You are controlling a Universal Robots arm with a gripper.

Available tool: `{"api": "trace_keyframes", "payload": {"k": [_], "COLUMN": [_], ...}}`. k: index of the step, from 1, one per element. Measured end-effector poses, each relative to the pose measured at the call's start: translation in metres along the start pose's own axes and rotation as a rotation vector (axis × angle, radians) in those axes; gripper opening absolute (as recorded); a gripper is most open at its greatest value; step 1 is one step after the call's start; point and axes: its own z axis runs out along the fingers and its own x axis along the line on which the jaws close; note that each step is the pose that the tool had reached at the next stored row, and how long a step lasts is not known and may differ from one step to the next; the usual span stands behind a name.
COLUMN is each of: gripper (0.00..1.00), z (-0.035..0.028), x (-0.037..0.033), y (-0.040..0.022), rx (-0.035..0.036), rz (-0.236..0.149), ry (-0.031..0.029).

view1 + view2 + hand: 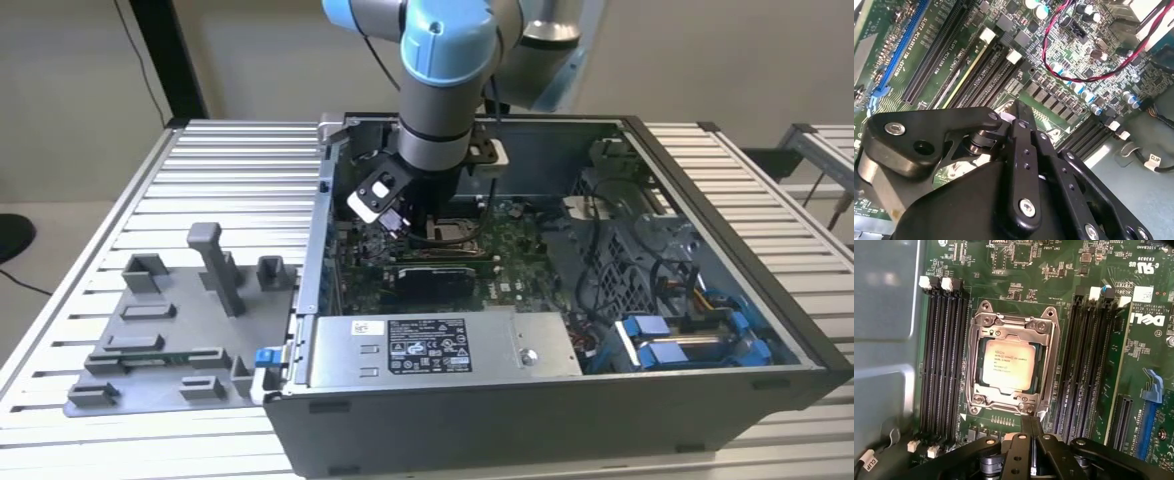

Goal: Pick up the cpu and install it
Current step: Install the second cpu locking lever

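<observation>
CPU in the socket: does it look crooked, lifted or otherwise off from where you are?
Nothing stands out. In the first wrist view the cpu lies flat and square inside the socket frame, its edges parallel to the frame. The memory slots beside it look intact. The gripper is above the board, near the socket.

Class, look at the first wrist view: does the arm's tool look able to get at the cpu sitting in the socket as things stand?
Probably yes. The cpu lies face up in the socket, its metal top uncovered, with no cable or card across it. The tool hangs close above the motherboard, inside the open computer case.
</observation>
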Motion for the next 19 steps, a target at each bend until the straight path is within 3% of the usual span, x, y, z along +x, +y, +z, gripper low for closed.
{"api": "trace_keyframes", "payload": {"k": [19], "gripper": [0.00], "z": [0.0035], "x": [-0.0020], "y": [0.0000], "rx": [0.0009], "rz": [-0.001], "ry": [-0.0061]}}
